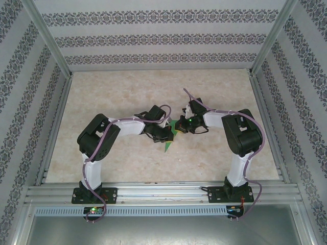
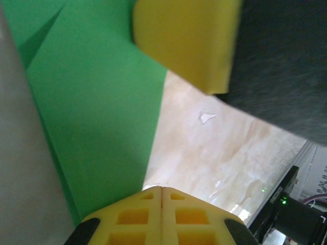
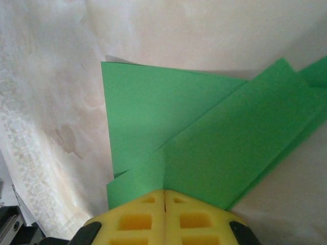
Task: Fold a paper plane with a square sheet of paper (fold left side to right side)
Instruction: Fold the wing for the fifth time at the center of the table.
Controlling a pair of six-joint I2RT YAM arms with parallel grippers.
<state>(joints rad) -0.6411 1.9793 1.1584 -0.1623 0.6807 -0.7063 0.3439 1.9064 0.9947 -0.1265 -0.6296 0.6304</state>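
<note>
The paper [image 1: 167, 145] lies at the middle of the table [image 1: 127, 97], between the two grippers. It is thin, bright green and folded, with a narrow point toward 6 o'clock in the top view. The left gripper [image 1: 162, 135] is on it from 9 o'clock and the right gripper [image 1: 180, 125] from 2 o'clock.

In the left wrist view the left gripper [image 2: 162, 204] has its ribbed yellow jaws pressed together along a straight seam. The paper [image 2: 97, 112] spreads flat and matte from 7 to 11 o'clock, with a shadowed fold near 11. I cannot tell whether any of it is caught between the jaws. A smooth yellow pad [image 2: 184, 41] of the right gripper hangs at 12 o'clock, with a dark body behind it at 2 o'clock. The table [image 2: 214, 148] is glossy beige marble pattern.

In the right wrist view the right gripper [image 3: 164, 204] also has its jaws pressed together. The paper [image 3: 204, 138] shows overlapping layers: a broad band slanting toward 2 o'clock over a flatter piece with a square corner at 10 o'clock. It runs right up to the fingertips, but whether it is pinched I cannot tell. The table [image 3: 51, 76] around it is mottled.

Patterned walls [image 1: 153, 38] enclose the table.
</note>
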